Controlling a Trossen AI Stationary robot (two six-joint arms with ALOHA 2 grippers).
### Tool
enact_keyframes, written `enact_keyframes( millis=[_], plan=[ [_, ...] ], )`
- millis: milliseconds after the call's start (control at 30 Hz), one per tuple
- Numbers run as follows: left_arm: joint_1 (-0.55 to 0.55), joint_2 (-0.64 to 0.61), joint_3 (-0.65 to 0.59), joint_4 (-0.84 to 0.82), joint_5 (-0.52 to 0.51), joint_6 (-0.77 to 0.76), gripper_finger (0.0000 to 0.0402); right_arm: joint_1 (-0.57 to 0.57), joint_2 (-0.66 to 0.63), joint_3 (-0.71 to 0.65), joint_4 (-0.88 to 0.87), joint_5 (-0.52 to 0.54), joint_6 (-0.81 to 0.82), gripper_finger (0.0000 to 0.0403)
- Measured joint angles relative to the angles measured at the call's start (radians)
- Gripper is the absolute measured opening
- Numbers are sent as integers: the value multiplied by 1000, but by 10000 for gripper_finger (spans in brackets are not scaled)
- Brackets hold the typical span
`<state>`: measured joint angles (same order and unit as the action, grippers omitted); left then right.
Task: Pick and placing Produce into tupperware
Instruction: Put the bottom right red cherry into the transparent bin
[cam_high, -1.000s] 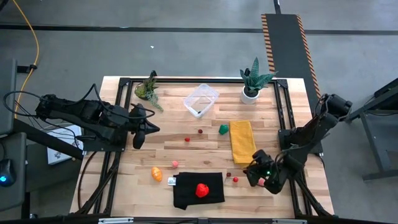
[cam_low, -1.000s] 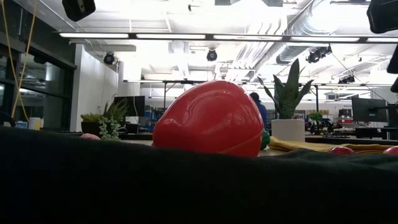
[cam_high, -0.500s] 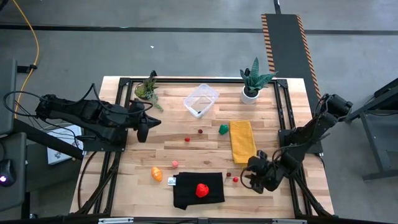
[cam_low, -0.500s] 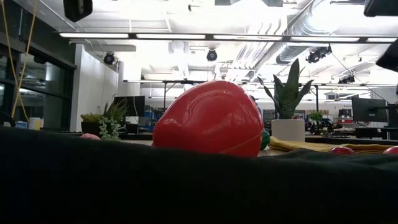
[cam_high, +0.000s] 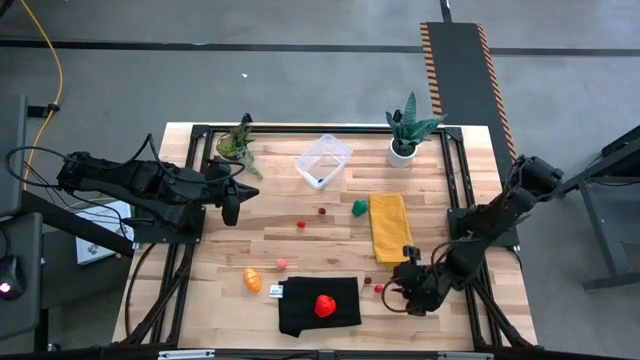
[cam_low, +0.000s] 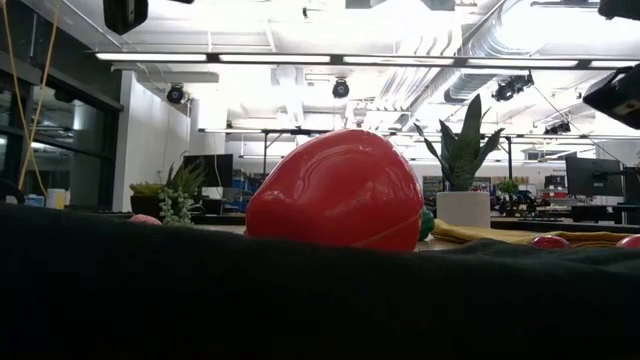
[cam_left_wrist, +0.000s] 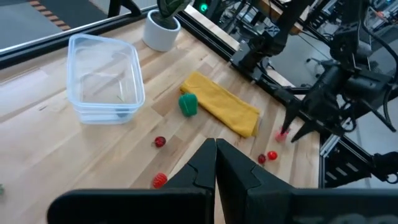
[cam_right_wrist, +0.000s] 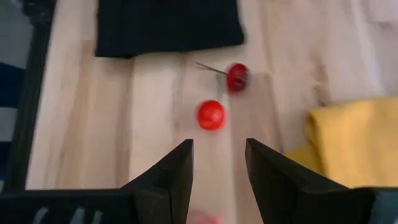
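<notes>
The clear tupperware (cam_high: 323, 160) stands at the table's far middle. A red strawberry-like piece (cam_high: 324, 305) lies on a black cloth (cam_high: 318, 306) near the front edge. An orange piece (cam_high: 252, 279) lies left of the cloth, and a green piece (cam_high: 358, 207) lies beside a yellow cloth (cam_high: 390, 226). Small red berries (cam_high: 301, 224) dot the wood. My right gripper (cam_right_wrist: 219, 163) hangs open just right of a red ball (cam_right_wrist: 211, 115) and a dark red berry (cam_right_wrist: 237, 76), with nothing between its fingers. My left gripper (cam_left_wrist: 216, 163) is shut and raised at the left side.
A white pot with a green plant (cam_high: 403, 150) stands at the far right and another plant (cam_high: 238, 143) at the far left. Black frame rails (cam_high: 455, 170) run along the table's sides. Bare wood lies between the tupperware and the black cloth.
My right gripper has gone down and toward the near-left, closer to the two red berries by the black cloth, rolling about its own axis while staying open. My left gripper has turned at the wrist in place. No produce has moved.
</notes>
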<state>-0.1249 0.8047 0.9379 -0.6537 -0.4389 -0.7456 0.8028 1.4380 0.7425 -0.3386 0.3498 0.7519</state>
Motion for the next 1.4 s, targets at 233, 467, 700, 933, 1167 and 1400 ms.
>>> enact_keyframes(
  millis=[233,467,700,933,1167,1400],
  plan=[
    [0,0,0,0,0,0,1,-39,77,0,103,-28,-46,138],
    [0,0,0,-1,0,0,1,-70,134,0,159,-72,-83,138],
    [0,0,0,-6,0,0,1,-72,161,0,185,-80,-99,140],
    [0,1,0,-13,0,0,1,-91,171,0,191,-93,-102,155],
    [0,1,0,-24,3,0,1,-109,181,0,201,-122,-106,163],
    [0,1,0,-27,8,0,1,-109,209,1,243,-140,-128,163]
  ],
)
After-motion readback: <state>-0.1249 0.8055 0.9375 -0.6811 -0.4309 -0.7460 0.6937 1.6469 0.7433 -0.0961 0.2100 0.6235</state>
